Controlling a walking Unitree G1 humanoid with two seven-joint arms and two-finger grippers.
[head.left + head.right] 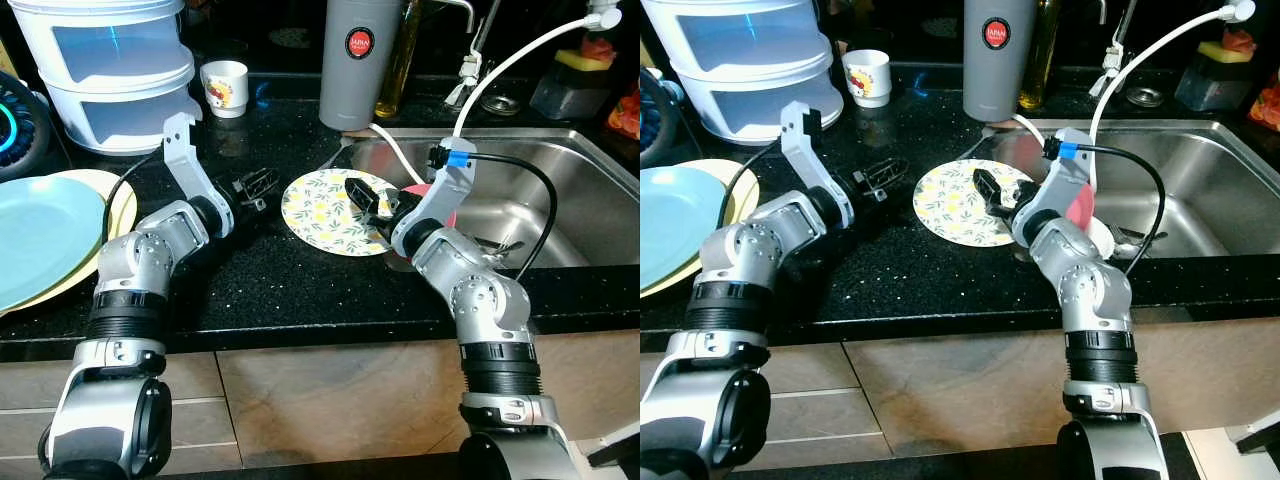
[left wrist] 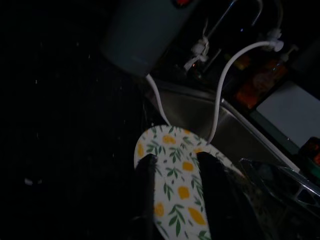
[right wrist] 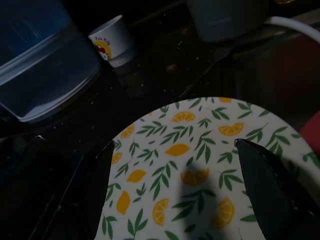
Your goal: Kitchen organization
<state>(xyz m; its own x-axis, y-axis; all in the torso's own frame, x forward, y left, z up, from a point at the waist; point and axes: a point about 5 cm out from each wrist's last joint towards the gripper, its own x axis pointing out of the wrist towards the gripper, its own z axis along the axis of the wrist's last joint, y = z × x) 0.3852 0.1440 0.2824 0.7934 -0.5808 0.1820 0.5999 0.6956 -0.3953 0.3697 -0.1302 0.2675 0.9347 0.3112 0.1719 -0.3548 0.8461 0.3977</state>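
Note:
A round plate (image 1: 325,215) with a lemon and leaf pattern lies flat on the black counter (image 1: 260,280), right at the sink's left rim. My right gripper (image 1: 362,195) hovers low over the plate's right half. In the right wrist view its fingers (image 3: 100,180) stand wide apart above the plate (image 3: 200,120), so it is open. My left gripper (image 1: 262,185) sits just beyond the plate's left edge, pointing at it. It is open with nothing held, and the left wrist view shows the plate (image 2: 170,140) through the gap between its fingers (image 2: 147,195).
A light blue plate (image 1: 40,235) on a yellow one lies at the far left. Behind stand a white stacked container (image 1: 110,70), a small white cup (image 1: 225,88) and a grey flask (image 1: 358,60). The steel sink (image 1: 560,190) is on the right, with a white hose (image 1: 520,55) over it.

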